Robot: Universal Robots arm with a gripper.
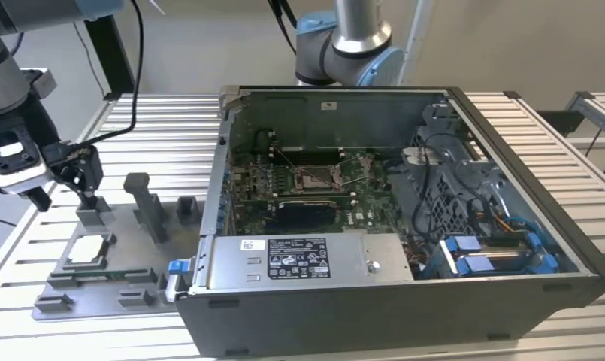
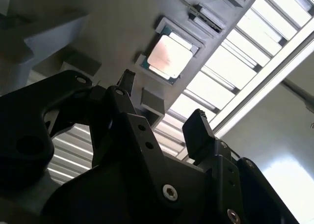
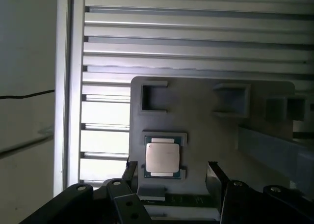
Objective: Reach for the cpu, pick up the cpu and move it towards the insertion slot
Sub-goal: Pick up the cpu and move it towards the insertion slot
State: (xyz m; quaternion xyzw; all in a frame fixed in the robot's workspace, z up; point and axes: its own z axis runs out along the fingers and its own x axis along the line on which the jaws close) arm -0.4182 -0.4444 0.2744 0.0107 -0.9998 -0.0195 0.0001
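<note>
The cpu [image 1: 89,250] is a small silvery square chip lying flat in a recess of the grey fixture plate [image 1: 131,282], at the exterior view's left. My gripper [image 1: 64,192] hangs in the air above the plate, a little beyond the chip, and stands open with nothing in it. In both wrist views the cpu [image 3: 162,157] [image 2: 169,57] lies below and ahead of my black fingertips [image 3: 213,170] [image 2: 198,128], apart from them. The insertion slot [image 1: 316,177] is the silver-framed square socket on the motherboard inside the open computer case.
Upright grey posts [image 1: 146,207] rise from the fixture plate close to my gripper. The open case [image 1: 382,301] has tall dark walls and stands at the exterior view's right of the plate. A second arm's base [image 1: 343,53] rises behind it. The table is ribbed aluminium [image 1: 22,248].
</note>
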